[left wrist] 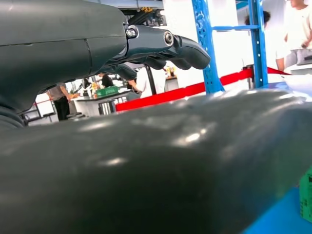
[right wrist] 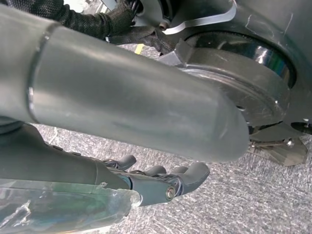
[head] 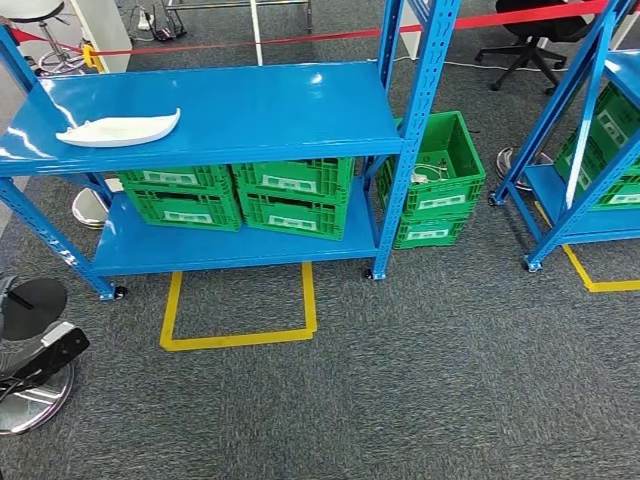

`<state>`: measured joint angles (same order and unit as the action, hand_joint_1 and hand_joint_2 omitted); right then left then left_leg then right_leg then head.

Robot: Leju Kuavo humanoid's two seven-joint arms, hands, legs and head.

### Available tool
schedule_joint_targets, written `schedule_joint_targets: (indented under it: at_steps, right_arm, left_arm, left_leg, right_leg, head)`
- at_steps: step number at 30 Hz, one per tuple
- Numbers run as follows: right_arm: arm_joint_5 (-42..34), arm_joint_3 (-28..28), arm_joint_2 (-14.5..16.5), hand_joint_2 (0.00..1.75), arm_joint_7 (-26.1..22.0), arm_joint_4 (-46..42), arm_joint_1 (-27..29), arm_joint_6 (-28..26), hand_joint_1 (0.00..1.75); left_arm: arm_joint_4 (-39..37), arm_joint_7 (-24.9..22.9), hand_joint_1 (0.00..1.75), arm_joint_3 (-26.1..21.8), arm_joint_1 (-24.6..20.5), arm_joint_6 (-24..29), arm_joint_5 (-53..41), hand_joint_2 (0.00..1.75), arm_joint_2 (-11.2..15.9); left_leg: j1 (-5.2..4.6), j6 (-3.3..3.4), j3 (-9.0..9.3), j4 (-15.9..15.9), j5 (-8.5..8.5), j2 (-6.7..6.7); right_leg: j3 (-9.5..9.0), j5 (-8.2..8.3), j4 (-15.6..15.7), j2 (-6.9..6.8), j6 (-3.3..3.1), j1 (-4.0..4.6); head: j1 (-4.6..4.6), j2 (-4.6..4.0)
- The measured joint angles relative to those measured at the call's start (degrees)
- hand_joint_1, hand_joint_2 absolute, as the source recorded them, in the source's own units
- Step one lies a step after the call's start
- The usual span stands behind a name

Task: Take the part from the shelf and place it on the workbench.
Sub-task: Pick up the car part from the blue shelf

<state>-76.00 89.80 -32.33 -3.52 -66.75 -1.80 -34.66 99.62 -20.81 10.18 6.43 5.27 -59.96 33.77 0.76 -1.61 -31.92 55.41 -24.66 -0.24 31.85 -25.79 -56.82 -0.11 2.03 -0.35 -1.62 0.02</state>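
The part is a long, flat white piece with a pointed end. It lies on the left of the top board of the blue shelf straight ahead. My left hand has its thick grey thumb stretched wide, its dark fingers extended apart from it, and nothing between them. My right hand hangs over grey carpet, its fingers loosely extended below the thumb, holding nothing.
Green crates fill the shelf's lower board, and two more are stacked on the floor to its right. A second blue shelf stands at the far right. Yellow tape marks the carpet. Stool bases sit at left. People stand beyond red tape.
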Motion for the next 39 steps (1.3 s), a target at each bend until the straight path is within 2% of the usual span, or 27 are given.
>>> schedule_joint_targets:
  at_steps: [4,7,9,10,11,13,14,15,16,18,19,20,22,24,25,26,28,29,30,31,33,34,35,36,38,39]
  right_arm:
    - [-0.01,0.0,0.0,0.0,-0.01,-0.08,0.0,-0.24,0.0]
    - [0.0,0.01,-0.02,0.0,-0.02,-0.28,-0.05,-0.42,0.0]
    - [0.01,0.0,-0.08,0.0,-0.03,-0.48,-0.08,-0.54,0.0]
    - [0.0,0.0,-0.11,0.0,-0.03,-0.56,-0.07,-0.6,0.0]
    - [-0.01,0.0,-0.13,0.0,-0.03,-0.6,-0.04,-0.65,0.0]
    - [-0.01,0.01,-0.13,0.0,-0.02,-0.64,-0.01,-0.73,0.0]
    - [-0.01,0.01,-0.13,0.0,0.01,-0.65,0.03,-0.76,0.0]
    - [0.0,0.01,-0.13,0.0,0.03,-0.66,0.1,-0.78,0.0]
    - [0.0,0.02,-0.13,0.0,0.05,-0.67,0.17,-0.8,0.0]
    - [0.0,0.08,-0.12,0.0,0.07,-0.7,0.29,-0.81,0.0]
    - [-0.01,0.12,-0.11,0.0,0.07,-0.74,0.28,-0.81,0.0]
    - [-0.01,0.14,-0.14,0.0,0.06,-0.78,0.22,-0.82,0.0]
    - [-0.01,0.15,-0.29,0.0,0.06,-0.85,0.15,-0.85,0.0]
    - [0.02,0.13,-0.46,0.0,0.05,-0.92,0.24,-0.86,0.0]
    - [0.03,0.13,-0.49,0.0,0.04,-0.97,0.28,-0.86,0.0]
    - [0.03,0.13,-0.51,0.0,0.04,-1.02,0.29,-0.87,0.0]
    - [0.03,0.13,-0.49,0.0,0.05,-1.07,0.19,-0.88,0.0]
    - [0.03,0.13,-0.47,0.0,0.05,-1.08,0.17,-0.89,0.0]
    - [0.03,0.13,-0.45,0.0,0.05,-1.09,0.16,-0.89,0.0]
    - [0.02,0.13,-0.44,0.0,0.07,-1.09,0.2,-0.88,0.0]
    - [0.02,0.14,-0.44,0.0,0.07,-1.08,0.23,-0.88,0.0]
    - [0.02,0.15,-0.57,0.0,0.07,-1.07,0.15,-0.89,0.0]
    - [0.03,0.15,-0.7,0.0,0.07,-1.07,0.03,-0.86,0.0]
    - [0.03,0.15,-0.84,0.0,0.07,-1.08,-0.06,-0.84,0.0]
    - [0.03,0.13,-0.98,0.0,0.07,-1.1,-0.06,-0.79,0.0]
    - [0.03,0.12,-0.99,0.0,0.1,-1.1,0.01,-0.79,0.0]
  left_arm:
    - [0.0,-0.22,0.0,-0.35,0.06,0.7,0.31,0.0,-0.55]
    - [0.11,-0.28,0.0,-0.85,0.23,1.14,0.31,0.0,-0.74]
    - [0.44,-0.35,0.0,-1.28,0.43,1.47,0.31,0.0,-0.77]
    - [0.62,-0.39,0.0,-1.42,0.49,1.64,0.31,0.0,-0.82]
    - [0.74,-0.42,0.0,-1.47,0.6,1.77,0.31,0.0,-0.93]
    - [0.81,-0.43,0.0,-1.49,0.83,1.91,0.31,0.0,-1.25]
    - [0.81,-0.43,0.0,-1.48,1.0,1.91,0.31,0.0,-1.44]
    - [0.81,-0.43,0.0,-1.48,1.16,1.92,0.31,0.0,-1.57]
    - [0.81,-0.43,0.0,-1.48,1.29,1.93,0.31,0.0,-1.65]
    - [0.82,-0.43,0.0,-1.49,1.48,1.95,0.31,0.0,-1.69]
    - [0.84,-0.43,0.0,-1.49,1.49,1.96,0.31,0.0,-1.69]
    - [0.88,-0.43,0.0,-1.49,1.53,1.98,0.31,0.0,-1.7]
    - [0.95,-0.43,0.0,-1.5,1.62,2.07,0.31,0.0,-1.7]
    - [1.11,-0.44,0.0,-1.62,1.7,2.2,0.31,0.0,-1.68]
    - [1.19,-0.44,0.0,-1.72,1.68,2.28,0.31,0.0,-1.66]
    - [1.27,-0.44,0.0,-1.81,1.69,2.37,0.31,0.0,-1.64]
    - [1.29,-0.45,0.0,-1.91,1.84,2.47,0.31,0.0,-1.64]
    - [1.29,-0.45,0.0,-1.92,1.99,2.49,0.31,0.0,-1.65]
    - [1.29,-0.45,0.0,-1.93,2.13,2.49,0.31,0.0,-1.66]
    - [1.29,-0.45,0.0,-1.95,2.2,2.49,0.31,0.0,-1.66]
    - [1.27,-0.45,0.0,-2.01,2.3,2.5,0.31,0.0,-1.67]
    - [1.25,-0.45,0.0,-2.0,2.3,2.52,0.32,0.0,-1.8]
    - [1.26,-0.45,0.0,-2.01,2.29,2.59,0.32,0.0,-1.88]
    - [1.27,-0.48,0.0,-2.02,2.36,2.66,0.37,0.0,-2.0]
    - [1.32,-0.52,0.0,-2.05,2.57,2.8,0.44,0.0,-2.14]
    - [1.34,-0.54,0.0,-2.08,2.74,2.82,0.48,0.0,-2.2]
  left_leg:
    - [0.0,0.0,-0.01,0.0,0.0,0.0]
    - [-0.14,0.8,-0.05,-0.23,-0.59,-0.01]
    - [0.2,1.43,0.77,-1.33,-0.44,-0.04]
    - [0.46,1.56,1.36,-1.87,-0.29,-0.06]
    - [0.68,1.62,1.9,-2.18,-0.29,-0.07]
    - [0.9,1.48,2.6,-2.25,-0.82,-0.09]
    - [1.04,1.28,2.98,-2.23,-1.15,-0.14]
    - [1.24,0.99,3.48,-2.22,-1.54,-0.22]
    - [1.51,0.61,4.13,-2.2,-1.99,-0.32]
    - [2.07,-0.28,5.71,-2.26,-3.1,-0.5]
    - [2.32,-0.8,6.33,-2.36,-3.57,-0.58]
    - [2.52,-1.3,6.73,-2.61,-3.85,-0.65]
    - [2.78,-2.2,7.26,-3.51,-4.0,-0.73]
    - [2.87,-2.69,7.84,-3.76,-4.31,-0.52]
    - [2.75,-2.73,7.31,-2.3,-4.97,-0.38]
    - [2.6,-2.68,5.77,0.68,-6.1,-0.23]
    - [2.29,-2.62,0.04,9.58,-8.9,-0.17]
    - [2.25,-2.68,-2.73,13.04,-9.34,-0.17]
    - [2.26,-2.78,-4.63,14.58,-8.5,-0.16]
    - [2.31,-2.92,-5.31,13.74,-6.24,-0.13]
    - [2.58,-3.59,-3.89,7.42,0.01,0.1]
    - [2.68,-3.99,-2.72,4.13,1.76,0.16]
    - [2.77,-3.9,-1.89,2.01,2.27,0.18]
    - [2.82,-3.57,-1.54,1.16,1.7,0.13]
    - [2.86,-2.17,-1.95,1.62,0.29,-0.11]
    - [2.83,-1.73,-2.09,1.89,0.01,-0.17]
  right_leg:
    - [-0.01,0.0,0.01,0.0,0.0,0.0]
    - [-0.24,-0.09,0.68,-0.08,0.62,-0.21]
    - [0.05,-0.55,0.09,-0.11,1.04,-0.22]
    - [0.9,-1.49,-1.72,-0.09,1.14,-0.21]
    - [2.55,-2.95,-4.92,-0.06,1.23,-0.31]
    - [7.06,-6.33,-13.25,0.0,1.58,-0.49]
    - [8.8,-6.87,-16.04,0.01,1.8,-0.61]
    - [9.43,-6.17,-16.63,0.01,2.02,-0.73]
    - [8.74,-4.23,-14.64,0.0,2.2,-0.87]
    - [4.95,0.55,-6.63,0.1,2.63,-1.11]
    - [2.93,1.78,-3.0,0.23,2.62,-0.94]
    - [1.6,2.1,-0.79,0.28,2.29,-0.66]
    - [0.52,1.19,0.6,0.27,0.9,0.0]
    - [-0.52,0.93,1.7,0.18,-0.45,-0.2]
    - [-1.31,0.86,2.4,0.11,-0.94,-0.39]
    - [-2.15,0.75,3.03,0.03,-1.34,-0.59]
    - [-3.31,0.01,3.47,-0.09,-1.65,-0.68]
    - [-3.93,-0.51,3.54,-0.08,-1.59,-0.78]
    - [-4.65,-1.13,3.54,-0.05,-1.37,-0.96]
    - [-5.55,-1.79,3.53,0.0,-1.04,-1.23]
    - [-7.57,-3.36,3.56,0.15,0.05,-1.94]
    - [-8.31,-4.28,3.48,0.33,0.73,-2.15]
    - [-8.71,-5.11,3.4,0.42,1.38,-2.18]
    - [-8.87,-5.76,3.42,0.45,1.95,-2.06]
    - [-8.98,-6.37,3.51,0.36,2.68,-1.89]
    - [-8.86,-6.74,3.11,0.31,2.87,-1.85]
  head:
    - [0.0,0.0]
    - [0.03,0.0]
    - [-0.03,0.0]
    - [-0.16,0.0]
    - [-0.29,0.0]
    - [-0.45,0.0]
    - [-0.5,0.0]
    - [-0.5,0.0]
    - [-0.52,0.0]
    - [-0.5,0.0]
    - [-0.49,0.0]
    - [-0.46,0.0]
    - [-0.44,0.0]
    - [-0.38,0.01]
    - [-0.28,0.01]
    - [-0.16,0.01]
    - [0.03,0.0]
    - [0.05,0.0]
    - [0.06,0.0]
    - [0.08,0.0]
    - [0.1,0.0]
    - [0.41,-0.03]
    - [0.77,-0.04]
    - [0.8,-0.07]
    - [0.39,-0.07]
    - [-0.1,-0.06]
